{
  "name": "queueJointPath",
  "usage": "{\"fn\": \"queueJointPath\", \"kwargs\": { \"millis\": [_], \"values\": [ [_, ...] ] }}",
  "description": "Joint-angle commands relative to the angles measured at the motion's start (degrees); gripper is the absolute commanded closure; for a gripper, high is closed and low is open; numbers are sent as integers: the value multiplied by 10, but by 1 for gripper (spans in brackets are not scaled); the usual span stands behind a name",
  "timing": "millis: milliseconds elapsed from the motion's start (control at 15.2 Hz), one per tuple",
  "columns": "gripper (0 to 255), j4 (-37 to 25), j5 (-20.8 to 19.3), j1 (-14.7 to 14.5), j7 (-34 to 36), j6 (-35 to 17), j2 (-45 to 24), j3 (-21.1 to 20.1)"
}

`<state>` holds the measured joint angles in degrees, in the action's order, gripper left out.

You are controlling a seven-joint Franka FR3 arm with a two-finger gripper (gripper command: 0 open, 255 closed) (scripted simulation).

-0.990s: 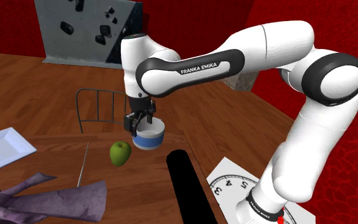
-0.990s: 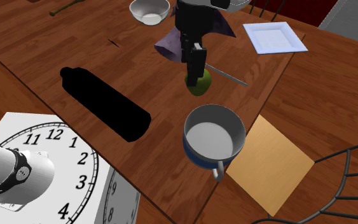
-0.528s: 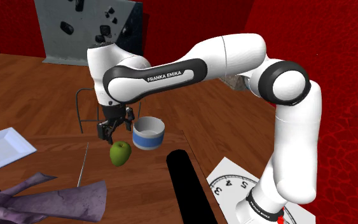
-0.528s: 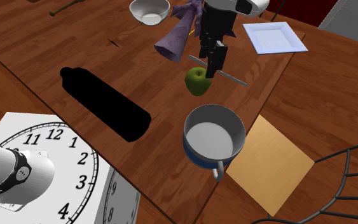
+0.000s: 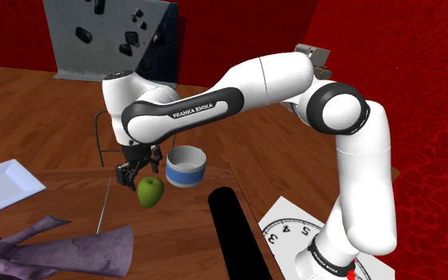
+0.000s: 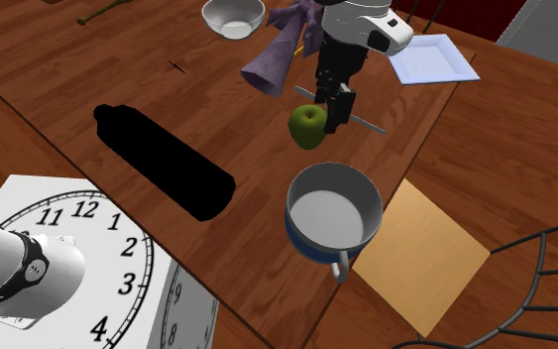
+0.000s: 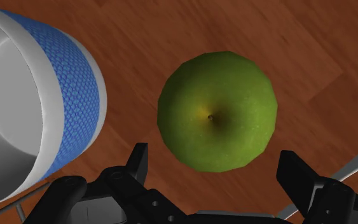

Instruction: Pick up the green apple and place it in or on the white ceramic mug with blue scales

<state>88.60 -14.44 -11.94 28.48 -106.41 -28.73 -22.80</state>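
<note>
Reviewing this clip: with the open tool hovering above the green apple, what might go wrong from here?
1. The mug stands close beside the green apple; one finger of the open tool might clip its wall while descending.
2. A thin metal utensil lies near the apple's other side and may catch the other finger.
3. The round apple may roll if the fingers close off-centre.

The wrist view's edge crops the mug (image 7: 63,95); the gripper (image 6: 334,117) partly hides a thin rod (image 6: 369,124) (perhaps a knife).
</note>
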Motion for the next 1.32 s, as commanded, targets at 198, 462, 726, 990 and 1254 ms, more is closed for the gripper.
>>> {"fn": "queueJointPath", "kwargs": {
  "millis": [198, 462, 726, 990, 1254],
  "values": [
    [0, 8, -2, 0, 2, -11, -3, 1],
    [0, 8, -2, 0, 2, -11, -3, 1],
    [255, 8, -2, 0, 2, -11, -3, 1],
    [255, 9, -2, 0, 2, -11, -2, 1],
    [255, 4, -1, 0, 1, -5, 0, 0]
  ]
}}
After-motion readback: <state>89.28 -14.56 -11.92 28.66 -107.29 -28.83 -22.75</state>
